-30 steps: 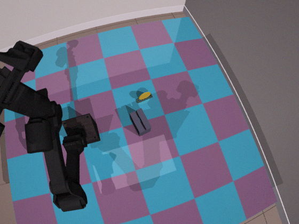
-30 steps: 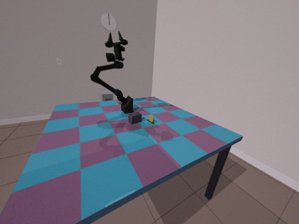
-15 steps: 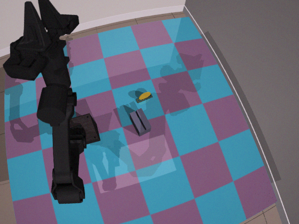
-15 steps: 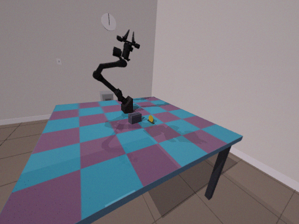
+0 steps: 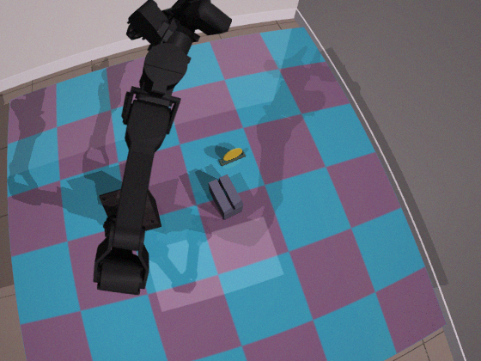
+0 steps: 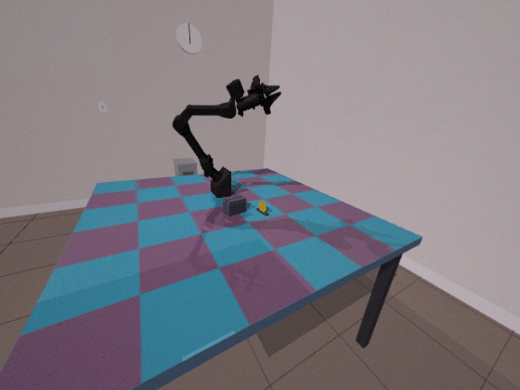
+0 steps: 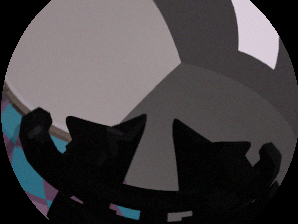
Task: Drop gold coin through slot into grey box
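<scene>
A black robot arm [image 5: 136, 172] [image 6: 200, 110] rises from a checkered blue and purple worktop [image 5: 331, 284] [image 6: 178, 279] and reaches out high above it. Its claw [image 6: 280, 90] [image 7: 160, 119] is partly spread: in the wrist view the two dark fingers stand apart with nothing between them, and beyond them are mostly walls, with a strip of the worktop at the lower left. The gold coin [image 5: 233, 154] [image 6: 263, 206] stands on its edge in its small dark holder [image 5: 232, 160] [image 6: 264, 214], near a closed grey box [image 5: 226, 197] [image 6: 235, 205]. A narrow dark slot [image 5: 227, 193] runs along the box's lid. The coin is outside the box, and the claw is well apart from both. The step in hand appears to be the approach, with the pick-up still to do. The next move calls for swinging the claw over to the coin, pointing it down, and lowering it with one finger on each flat face, the fingers wide enough to clear the rim. A crooked descent could knock the coin over or push the holder. Later, the coin will probably need turning to line up with the slot, since the holder and slot run in clearly different directions.
</scene>
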`<state>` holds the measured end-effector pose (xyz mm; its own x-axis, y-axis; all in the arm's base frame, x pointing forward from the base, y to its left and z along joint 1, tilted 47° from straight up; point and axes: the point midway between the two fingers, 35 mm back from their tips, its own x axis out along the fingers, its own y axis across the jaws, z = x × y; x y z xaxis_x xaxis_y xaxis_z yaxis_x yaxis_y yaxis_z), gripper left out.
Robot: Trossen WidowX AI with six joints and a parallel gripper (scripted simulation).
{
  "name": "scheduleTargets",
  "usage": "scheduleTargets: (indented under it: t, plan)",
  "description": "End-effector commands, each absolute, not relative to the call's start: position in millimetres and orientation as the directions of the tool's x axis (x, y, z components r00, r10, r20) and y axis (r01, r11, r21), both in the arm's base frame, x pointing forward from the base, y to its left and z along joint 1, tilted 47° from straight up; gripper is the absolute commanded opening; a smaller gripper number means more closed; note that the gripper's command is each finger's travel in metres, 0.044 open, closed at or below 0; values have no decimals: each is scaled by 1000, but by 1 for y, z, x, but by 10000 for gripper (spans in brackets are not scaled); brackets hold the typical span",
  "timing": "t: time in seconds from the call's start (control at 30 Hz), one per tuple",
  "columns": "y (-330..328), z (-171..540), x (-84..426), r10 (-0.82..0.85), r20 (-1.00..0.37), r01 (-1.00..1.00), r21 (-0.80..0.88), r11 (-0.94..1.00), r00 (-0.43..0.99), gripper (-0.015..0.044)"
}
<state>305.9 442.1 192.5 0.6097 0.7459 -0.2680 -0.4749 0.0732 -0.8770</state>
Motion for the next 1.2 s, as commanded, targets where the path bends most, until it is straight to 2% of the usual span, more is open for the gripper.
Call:
scheduleTargets:
  t: [0.0,0.23,0.47,0.67,0.83,1.17]
  plan:
    - [422,147,335,620,-438,-637,-760,132,651,161]
    - [355,61,373,279,-729,-768,-515,380,626,161]
    - [260,-3,385,-140,-880,-602,-419,679,454,161]
    - [171,-30,374,-483,-850,-313,-526,791,210,161]
    - [106,-30,359,-698,-716,-94,-695,713,-5,161]
    - [82,-52,359,-721,-692,-71,-718,692,-31,161]
